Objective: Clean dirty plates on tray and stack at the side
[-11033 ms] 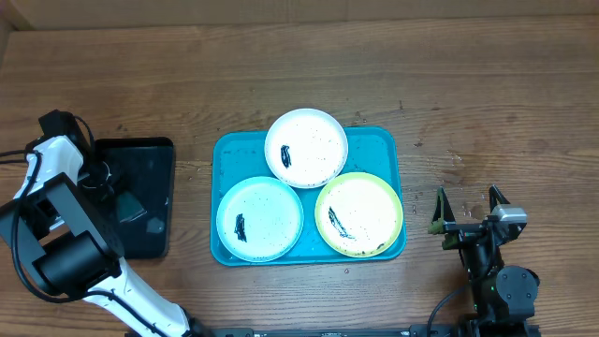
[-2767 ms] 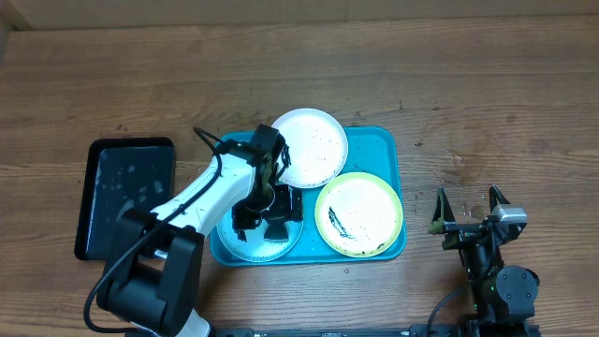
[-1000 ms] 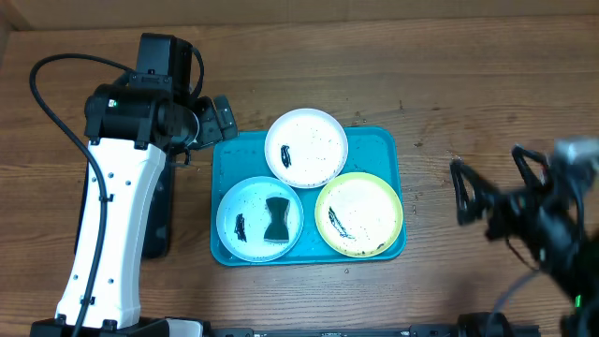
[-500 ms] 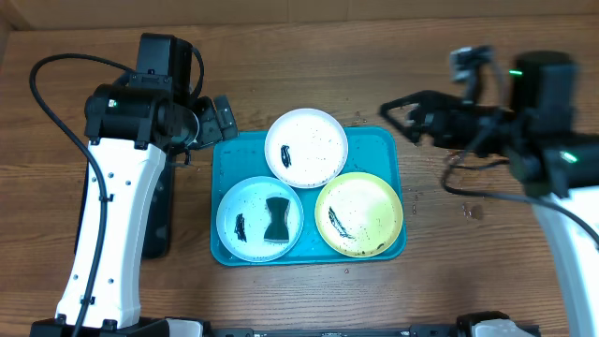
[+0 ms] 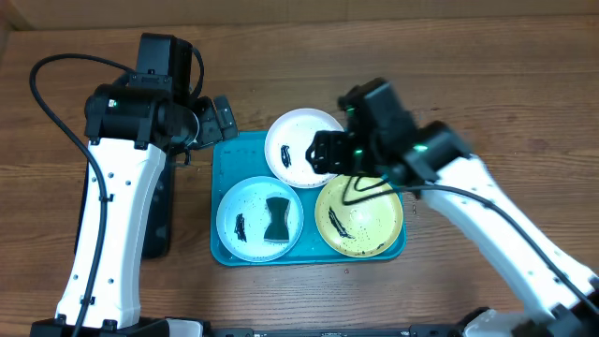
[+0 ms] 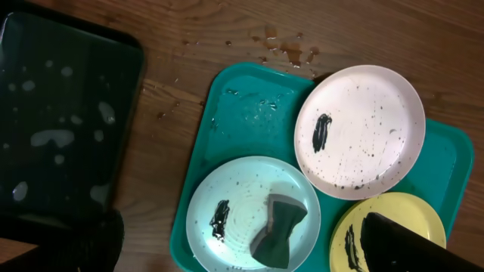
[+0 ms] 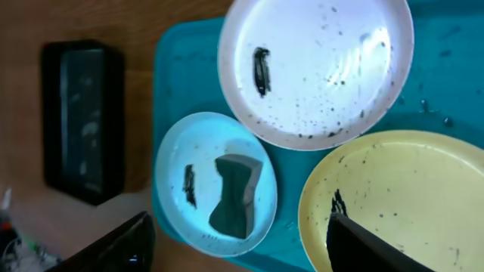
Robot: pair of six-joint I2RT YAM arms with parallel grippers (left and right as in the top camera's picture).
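Tray [image 5: 240, 154] crowded: three plates [image 5: 306, 148] cover its floor, bare only at both far corners. Sponge [image 5: 275, 218] on near-left plate. Right arm [image 5: 473, 192] overhangs tray's right side; left arm [image 5: 112, 206] stands left of tray. Table [image 5: 421, 75] open beyond tray's far edge.

A brown wooden table [image 5: 468, 75] carries two trays laid flat. The bright blue tray [image 5: 241, 154] sits about the middle, somewhat nearer the near edge. The black tray [image 6: 60, 121], wet with droplets, lies beside it toward the left edge, bare wood between them. Small water drops [image 6: 291, 51] spot the wood just beyond the blue tray's far rim.
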